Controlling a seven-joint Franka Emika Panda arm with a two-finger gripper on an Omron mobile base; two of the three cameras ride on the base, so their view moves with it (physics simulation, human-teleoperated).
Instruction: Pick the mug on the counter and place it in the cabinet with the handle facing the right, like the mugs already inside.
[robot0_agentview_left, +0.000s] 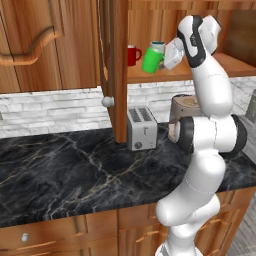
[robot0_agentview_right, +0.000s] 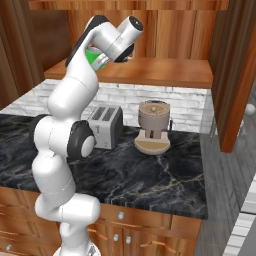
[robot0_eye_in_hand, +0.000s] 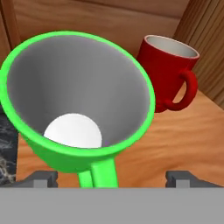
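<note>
Jaws: the two-finger gripper (robot0_eye_in_hand: 111, 177) stood spread wide, its dark tips apart on either side of the green loop handle (robot0_eye_in_hand: 99, 173); no grip on it could be seen.
Mug: the small bright green cylindrical mug (robot0_eye_in_hand: 78, 103) sat tilted on the plank shelf of the reddish-brown wooden cabinet (robot0_agentview_left: 116, 70), mouth toward the hand camera.
Neighbours: a glossy red mug (robot0_eye_in_hand: 168, 72) stood just beside it; a pale teal mug (robot0_agentview_left: 158, 46) showed behind it.
Below: a silver toaster (robot0_agentview_left: 141, 128) and a tan coffee machine (robot0_agentview_right: 154, 126) stood on the black marble counter (robot0_agentview_left: 65, 170).
</note>
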